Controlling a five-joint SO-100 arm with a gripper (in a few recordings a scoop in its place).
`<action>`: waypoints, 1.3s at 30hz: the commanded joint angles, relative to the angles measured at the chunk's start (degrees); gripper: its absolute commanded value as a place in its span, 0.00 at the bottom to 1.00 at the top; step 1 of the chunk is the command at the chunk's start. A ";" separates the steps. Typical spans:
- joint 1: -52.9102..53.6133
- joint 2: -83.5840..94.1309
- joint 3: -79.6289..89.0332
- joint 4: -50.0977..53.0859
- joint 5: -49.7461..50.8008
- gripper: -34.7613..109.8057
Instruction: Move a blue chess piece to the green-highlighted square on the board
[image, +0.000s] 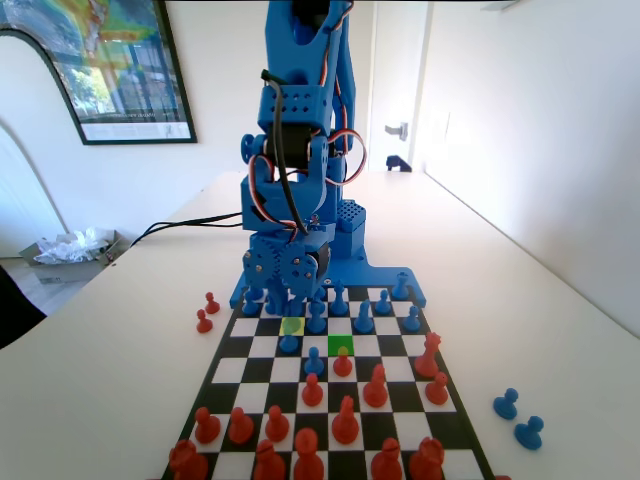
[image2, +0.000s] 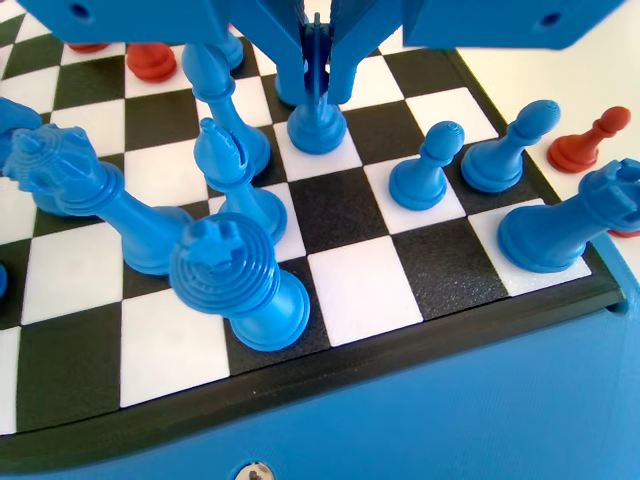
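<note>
1. One arm serves the board (image: 225, 345); its gripper (image2: 318, 95) hangs low over the blue pieces at the board's far end in the fixed view.
2. Gripper state: in the wrist view the two jaws stand close on either side of the knight (image2: 317, 122), and the head of the knight is hidden between them. They look clamped on it, though the contact itself is not visible.
3. Knight position: it stands upright on a white square, base flat on the board, directly under the gripper. Its long axis is vertical and in line with the jaws.
4. Neighbours in the wrist view: a tall blue piece (image2: 222, 110) stands just beside the knight on the left; two pawns (image2: 427, 170) stand to the right, on separate squares.
5. Target: the green square (image: 341, 345) lies in the fixed view nearer the camera than the gripper and to its right. A yellow square (image: 292, 325) lies near it, two columns left and one row up.
6. Key relation: judged from the fixed view, the knight must travel away from the arm's base, toward the red side, and rightward in that view.
7. Clearance: a red pawn (image: 342, 362) stands on the next square past the green one, and a blue pawn (image: 313, 361) stands diagonally near it. The set-down probably calls for a straight descent.
</note>
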 joint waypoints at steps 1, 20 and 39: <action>0.26 1.67 -1.76 3.34 -0.53 0.25; -5.62 7.03 -24.61 33.75 10.63 0.25; -17.58 0.79 -21.45 23.99 19.60 0.25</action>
